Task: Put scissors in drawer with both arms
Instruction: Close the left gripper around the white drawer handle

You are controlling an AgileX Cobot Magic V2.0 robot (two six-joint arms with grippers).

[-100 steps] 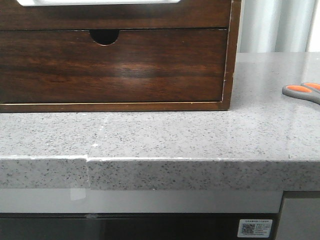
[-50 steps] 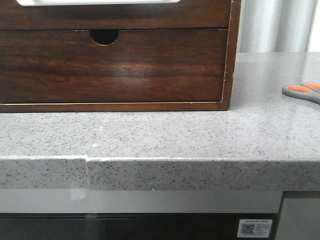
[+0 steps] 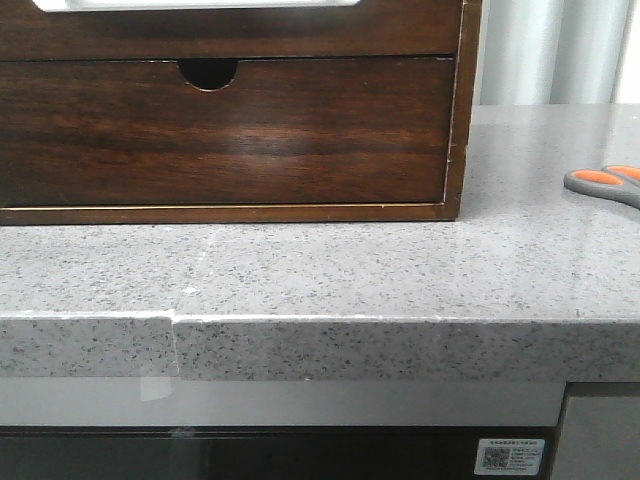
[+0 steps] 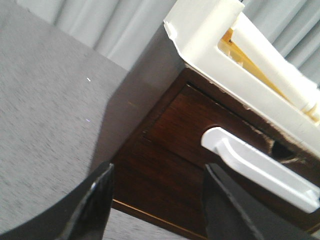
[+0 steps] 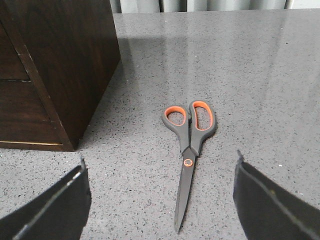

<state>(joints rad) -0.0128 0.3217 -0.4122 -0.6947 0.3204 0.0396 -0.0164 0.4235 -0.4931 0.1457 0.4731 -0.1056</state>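
Observation:
The scissors, grey with orange finger loops, lie flat and closed on the grey counter, blades pointing toward my right gripper. That gripper is open and empty, with its fingers on either side of the blade tips and above them. In the front view only the scissors' handles show at the right edge. The drawer is the upper one in the wooden cabinet, and a strip of its white handle shows at the top. My left gripper is open and empty close to the cabinet's dark wood face. Neither arm shows in the front view.
The lower drawer front with a half-round notch is shut. A white round-cornered piece juts out near my left gripper, and a white box-like part sits above it. The counter's front edge runs across the view. The cabinet's side stands beside the scissors.

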